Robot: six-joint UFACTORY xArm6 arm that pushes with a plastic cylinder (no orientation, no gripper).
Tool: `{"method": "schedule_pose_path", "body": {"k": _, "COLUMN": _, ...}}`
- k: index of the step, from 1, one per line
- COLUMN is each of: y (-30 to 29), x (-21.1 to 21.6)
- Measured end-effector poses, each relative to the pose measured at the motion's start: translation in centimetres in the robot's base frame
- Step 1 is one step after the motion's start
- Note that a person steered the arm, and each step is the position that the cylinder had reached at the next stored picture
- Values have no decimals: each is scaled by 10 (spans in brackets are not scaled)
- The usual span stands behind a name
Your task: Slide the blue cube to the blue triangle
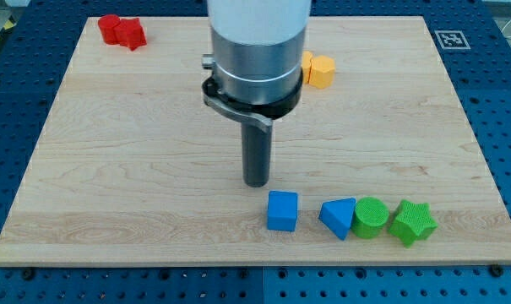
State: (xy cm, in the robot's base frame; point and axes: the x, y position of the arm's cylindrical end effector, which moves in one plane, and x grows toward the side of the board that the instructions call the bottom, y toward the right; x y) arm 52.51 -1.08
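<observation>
One rod is all I have for a tool, so there is nothing to spread or press together and nothing is pinched; my tip (256, 182) rests on the bench (137, 169) just above and a little to the view's left of the blue cube (282, 210), apart from it. To the view's right of the cube, near it but with a gap between them, lies the blue triangle (339, 218), which touches the green cylinder (372, 217); the green star (412, 222) sits just beyond. Far off at the view's top are two red blocks (122, 31) and two yellow-orange blocks (318, 69), partly hidden by my arm. I judge the risk thus: pushing from above would drive the cube toward the bench's bottom edge, and an off-centre shove could spin it past the triangle. Too hard a push may knock the triangle into the green blocks. No readable writing shows; only a black-and-white marker tag (450, 39) at the top right corner.
</observation>
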Motion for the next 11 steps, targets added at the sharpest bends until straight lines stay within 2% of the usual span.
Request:
{"method": "schedule_pose_path", "body": {"k": 2, "y": -28, "x": 10}}
{"method": "schedule_pose_path", "body": {"k": 4, "y": -31, "x": 41}}
{"method": "schedule_pose_path", "body": {"k": 11, "y": -4, "x": 44}}
